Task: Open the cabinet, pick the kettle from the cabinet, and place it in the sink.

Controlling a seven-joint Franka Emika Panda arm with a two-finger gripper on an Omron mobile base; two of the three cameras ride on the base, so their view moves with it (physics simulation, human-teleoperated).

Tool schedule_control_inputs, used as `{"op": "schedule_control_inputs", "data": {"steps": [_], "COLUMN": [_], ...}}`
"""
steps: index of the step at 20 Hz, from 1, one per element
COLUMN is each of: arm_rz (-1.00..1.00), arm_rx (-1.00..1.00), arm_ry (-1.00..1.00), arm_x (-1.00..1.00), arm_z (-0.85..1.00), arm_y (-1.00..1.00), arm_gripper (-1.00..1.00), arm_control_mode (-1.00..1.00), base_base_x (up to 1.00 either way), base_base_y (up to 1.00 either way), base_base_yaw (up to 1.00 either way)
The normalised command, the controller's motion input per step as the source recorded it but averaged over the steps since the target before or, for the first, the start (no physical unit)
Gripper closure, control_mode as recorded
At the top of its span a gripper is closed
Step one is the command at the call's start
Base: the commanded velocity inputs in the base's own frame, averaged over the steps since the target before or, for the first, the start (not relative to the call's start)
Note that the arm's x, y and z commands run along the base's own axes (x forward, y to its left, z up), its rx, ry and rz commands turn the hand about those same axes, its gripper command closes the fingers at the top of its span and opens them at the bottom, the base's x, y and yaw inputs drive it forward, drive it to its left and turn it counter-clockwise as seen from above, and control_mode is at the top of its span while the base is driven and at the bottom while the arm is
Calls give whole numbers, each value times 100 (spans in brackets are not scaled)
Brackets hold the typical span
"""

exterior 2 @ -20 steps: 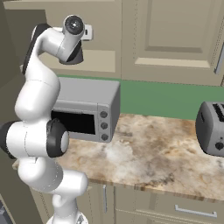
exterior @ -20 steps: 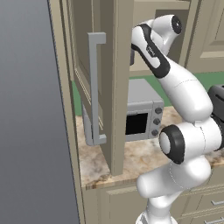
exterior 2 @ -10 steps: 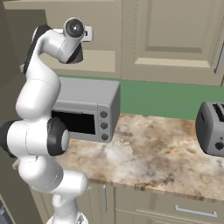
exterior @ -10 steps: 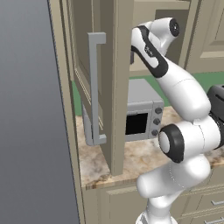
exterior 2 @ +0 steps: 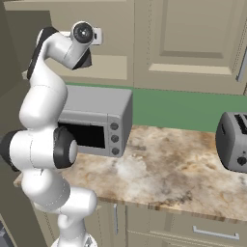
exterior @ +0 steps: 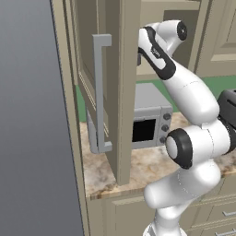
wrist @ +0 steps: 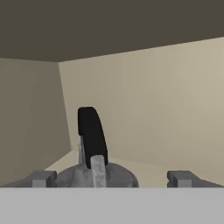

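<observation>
The cabinet door (exterior: pixel 123 87) stands swung open, its long grey bar handle (exterior: pixel 98 94) facing me, and my arm reaches past its edge into the cabinet. Inside, the hand view shows beige walls and the kettle (wrist: pixel 93 151) close ahead: a dark grey body with a black arched handle rising from it. My gripper (wrist: pixel 113 179) is open, with one fingertip on each side of the kettle's top and a clear gap to the right fingertip (wrist: pixel 183 178). The jaws grip nothing. The sink is out of view.
A grey toaster oven (exterior 2: pixel 96 120) sits on the marble counter (exterior 2: pixel 169 169) under the cabinet, right beside my arm. A dark toaster (exterior 2: pixel 234 142) stands at the far right. A tall grey panel (exterior: pixel 32 138) walls off the left. Base cabinets run below.
</observation>
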Motion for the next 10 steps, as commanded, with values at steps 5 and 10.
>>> {"op": "schedule_control_inputs", "data": {"steps": [5, 10], "arm_rz": [0, 0], "arm_rx": [0, 2], "arm_ry": [0, 0], "arm_x": [0, -9], "arm_z": [-13, -11], "arm_y": [4, 0], "arm_gripper": [100, 100], "arm_control_mode": [-100, -100], "base_base_x": [0, 0], "base_base_y": [0, 0], "base_base_yaw": [0, 0]}}
